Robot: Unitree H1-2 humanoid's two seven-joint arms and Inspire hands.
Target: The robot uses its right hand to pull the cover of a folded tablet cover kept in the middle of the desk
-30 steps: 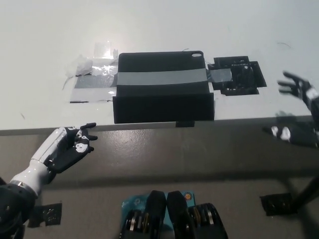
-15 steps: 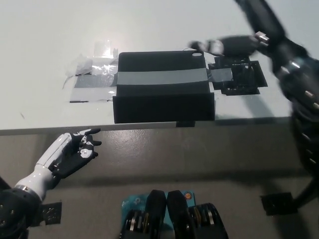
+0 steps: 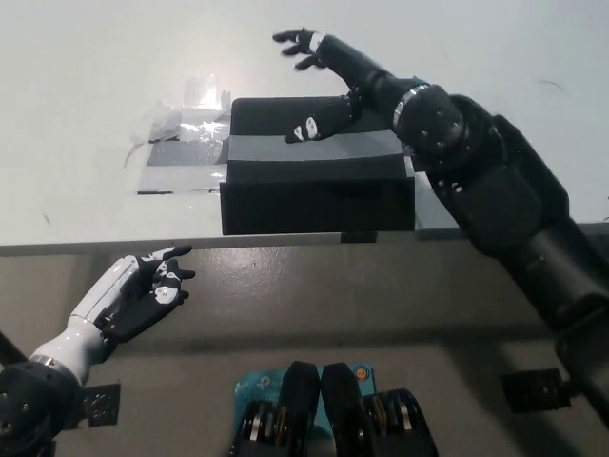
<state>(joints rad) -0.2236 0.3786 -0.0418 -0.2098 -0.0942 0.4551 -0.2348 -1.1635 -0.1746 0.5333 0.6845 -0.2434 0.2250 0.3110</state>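
The folded black tablet cover [image 3: 285, 181] lies in the middle of the white desk [image 3: 86, 76], held down by a grey tape strip [image 3: 257, 150] across its top. My black right hand [image 3: 319, 81] hovers over the cover's far edge with fingers spread, open and holding nothing. Its arm [image 3: 495, 200] crosses the cover's right end and hides it. My white left hand [image 3: 143, 290] rests below the desk's front edge at the lower left, fingers loosely curled, with nothing in it.
Clear and grey tape patches [image 3: 176, 157] stick to the desk left of the cover. The desk's front edge [image 3: 124, 246] runs across the middle of the picture, with grey floor [image 3: 314, 305] below it.
My right arm has swung in from the right, and its hand has moved left over the cover's far edge. The black patch right of the cover is now hidden. The left hand has barely moved.
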